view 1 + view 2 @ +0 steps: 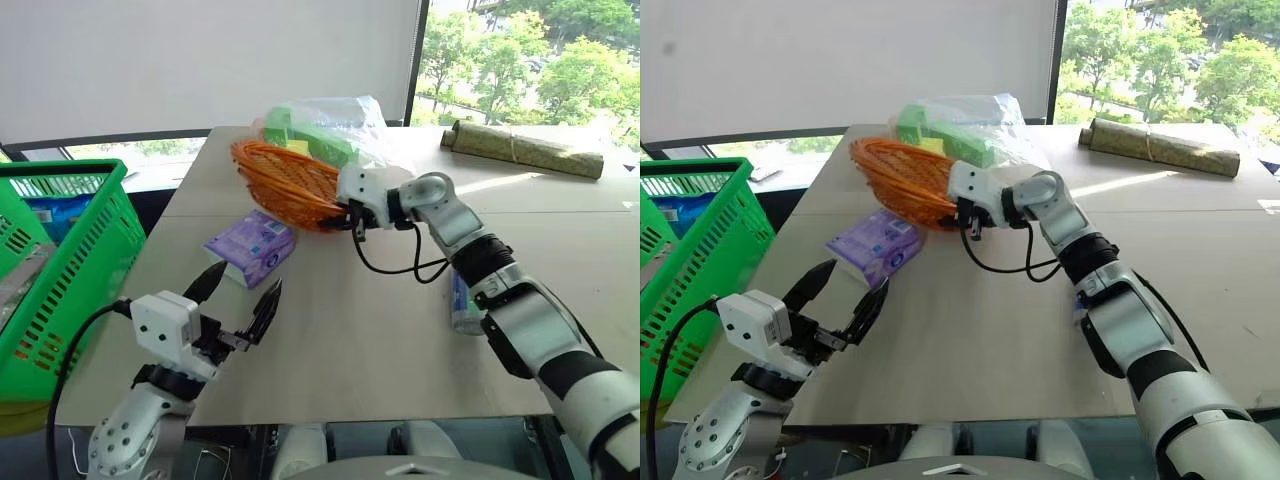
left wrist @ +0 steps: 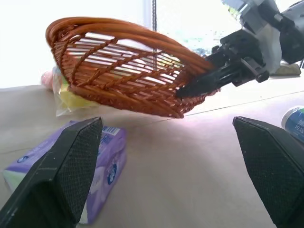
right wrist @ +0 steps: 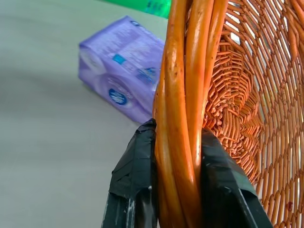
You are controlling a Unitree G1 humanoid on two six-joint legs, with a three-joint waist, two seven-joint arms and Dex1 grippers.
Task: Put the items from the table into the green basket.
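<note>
Head views: the right tool [image 1: 352,215] is clamping the rim of the tilted orange wicker bowl [image 1: 285,185] at the desk's [image 1: 380,340] middle. The flat lavender soft packet [image 1: 250,247] is lying left of it, the green-and-blue can [image 1: 462,305] right, the bright green lattice basket [image 1: 60,270] far left.

Left wrist: the left tool [image 2: 166,175] is gaping, empty, near the packet.

Right wrist: black fingers [image 3: 135,175] are pinching the wicker rim.

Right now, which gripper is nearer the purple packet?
Left. The left gripper hovers open just short of the purple packet; the right gripper clamps the orange basket's rim beyond it.
</note>
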